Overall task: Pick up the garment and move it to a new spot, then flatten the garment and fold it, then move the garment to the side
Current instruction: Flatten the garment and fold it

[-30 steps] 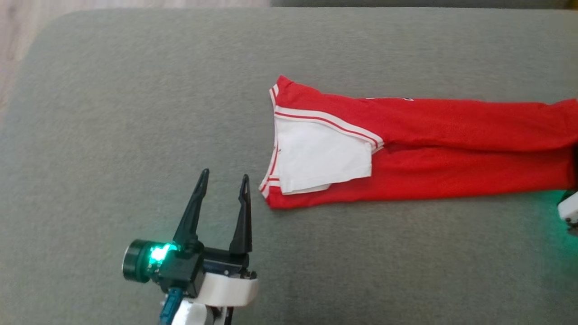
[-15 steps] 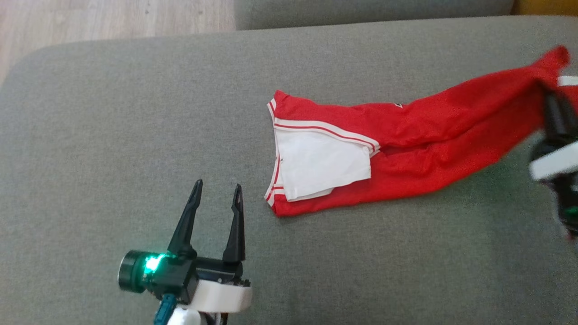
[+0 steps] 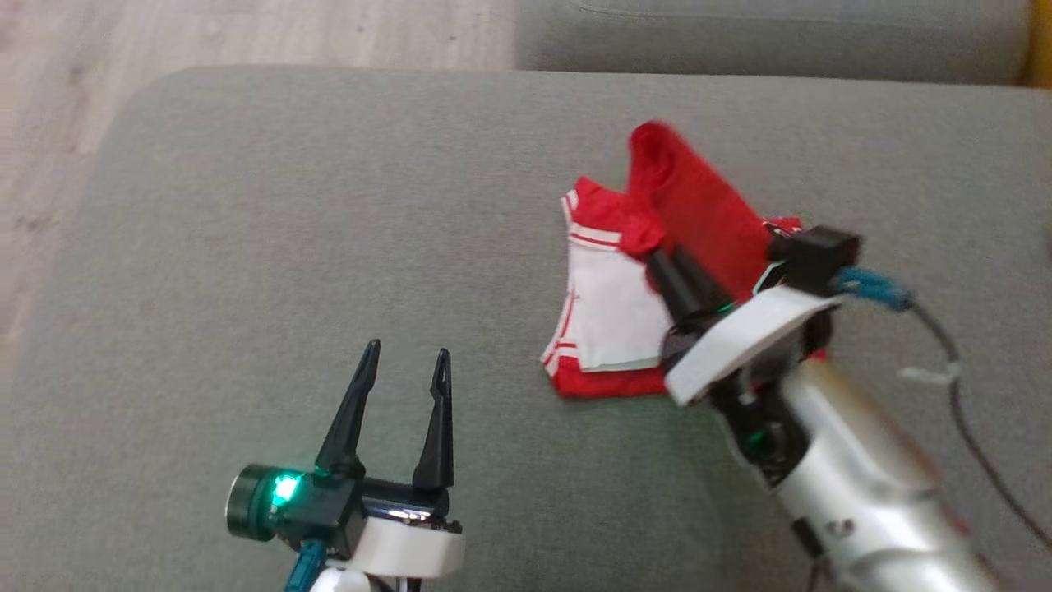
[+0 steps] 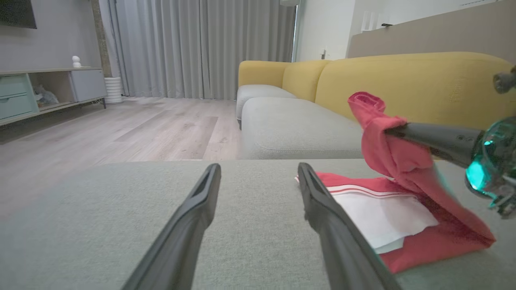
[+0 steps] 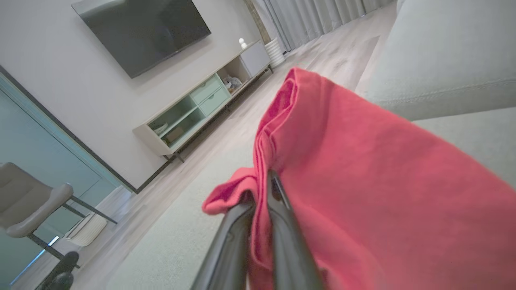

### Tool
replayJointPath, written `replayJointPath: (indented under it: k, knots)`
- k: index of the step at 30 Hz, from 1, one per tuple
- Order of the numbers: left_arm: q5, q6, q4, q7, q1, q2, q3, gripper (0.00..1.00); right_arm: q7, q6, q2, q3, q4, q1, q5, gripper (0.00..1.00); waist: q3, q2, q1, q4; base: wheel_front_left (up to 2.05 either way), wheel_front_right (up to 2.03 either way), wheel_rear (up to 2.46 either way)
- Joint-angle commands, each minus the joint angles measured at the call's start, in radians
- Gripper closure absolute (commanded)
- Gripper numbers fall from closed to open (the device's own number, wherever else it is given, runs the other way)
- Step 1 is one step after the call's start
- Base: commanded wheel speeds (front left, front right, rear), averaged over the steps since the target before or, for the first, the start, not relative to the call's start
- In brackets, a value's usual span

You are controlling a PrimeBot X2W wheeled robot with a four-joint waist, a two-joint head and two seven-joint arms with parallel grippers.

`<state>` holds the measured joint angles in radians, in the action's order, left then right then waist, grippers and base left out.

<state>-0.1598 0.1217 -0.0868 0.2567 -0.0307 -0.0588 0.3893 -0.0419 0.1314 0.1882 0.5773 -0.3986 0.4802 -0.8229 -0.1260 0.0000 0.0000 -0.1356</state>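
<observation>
left gripper (image 3: 408, 349): lower left, jaws apart, empty.
garment (image 3: 612, 316): centre-right on sofa cushion (image 3: 288, 205), up-right of left gripper; white-panel end flat.
right gripper (image 3: 657, 261): nearer arm, jaws clamped on lifted red end, held above white panel.
left wrist view: shows fold's height; head view flattens it.

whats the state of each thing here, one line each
garment, striped end flat on the cushion, other end lifted and brought over it, fold unfinished
right gripper, shut on the garment's raised end
left gripper, open, holding nothing, apart from the garment
tv, screen dark
</observation>
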Motion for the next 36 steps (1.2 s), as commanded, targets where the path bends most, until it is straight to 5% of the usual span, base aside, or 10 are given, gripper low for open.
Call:
replayJointPath:
  k: [1,3,4,5,15,23,30,36]
  knots:
    - [-0.006,-0.005,0.025,0.005,-0.007,0.007,-0.027,0.0,0.001,-0.001,-0.053,0.012,-0.014,0.01,0.027,1.0,0.012,0.0,0.0,-0.038,0.0,0.0,0.0]
    - [-0.009,-0.008,0.021,0.005,-0.006,0.008,-0.024,0.0,0.01,-0.001,-0.089,0.032,-0.064,0.011,0.04,1.0,0.015,0.0,0.0,-0.057,0.0,0.0,0.0]
    - [-0.011,-0.007,0.021,0.005,-0.006,0.008,-0.023,0.0,0.0,-0.001,-0.11,0.036,-0.115,0.017,0.056,0.76,0.014,0.0,0.0,-0.069,0.0,0.0,0.0]
    - [-0.014,-0.005,0.023,0.005,-0.006,0.008,-0.022,0.0,-0.01,-0.001,-0.117,0.035,-0.139,0.021,0.064,0.0,0.013,0.0,0.0,-0.071,0.0,0.0,0.0]
    - [-0.023,0.018,0.026,0.005,0.003,0.008,-0.041,0.0,-0.158,-0.001,-0.136,0.002,-0.141,0.038,0.019,0.0,0.02,0.0,0.0,-0.035,0.0,0.0,0.0]
    - [-0.035,0.029,0.043,0.005,0.064,0.008,-0.1,0.0,-0.219,-0.001,0.023,-0.123,0.034,-0.132,0.077,0.0,0.103,0.0,0.0,0.058,0.0,0.0,0.0]
    - [-0.014,0.018,0.068,0.005,0.147,0.008,-0.147,0.0,-0.22,-0.001,0.068,-0.31,0.199,-0.364,0.28,0.0,0.151,0.0,0.0,0.128,0.0,0.0,0.0]
    - [-0.028,0.009,0.058,0.005,0.211,0.008,-0.186,0.0,-0.22,-0.001,0.057,-0.344,0.242,-0.528,0.437,0.0,0.197,0.0,0.0,0.147,0.0,0.0,0.0]
